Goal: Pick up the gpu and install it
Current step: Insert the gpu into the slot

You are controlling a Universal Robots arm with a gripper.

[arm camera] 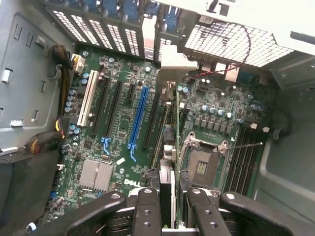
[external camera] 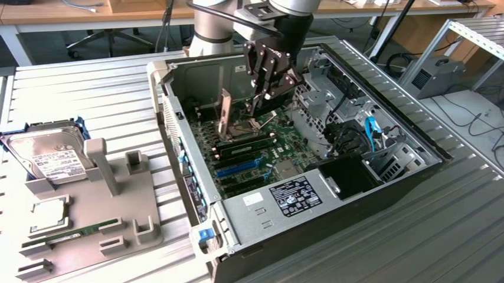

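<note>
The claw (external camera: 264, 94) gripped the gpu (external camera: 226, 115) edge-on, upright above the motherboard (external camera: 268, 141), so it could meet a slot.

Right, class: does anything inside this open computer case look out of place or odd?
The CPU socket sits open and empty, with its thin retaining lever sticking out unlatched beside it. Nothing looks spilled or broken.

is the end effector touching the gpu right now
Touching. In the wrist view the end effector has its fingers clamped on both faces of the thin gpu, held edge-on above the motherboard.
</note>
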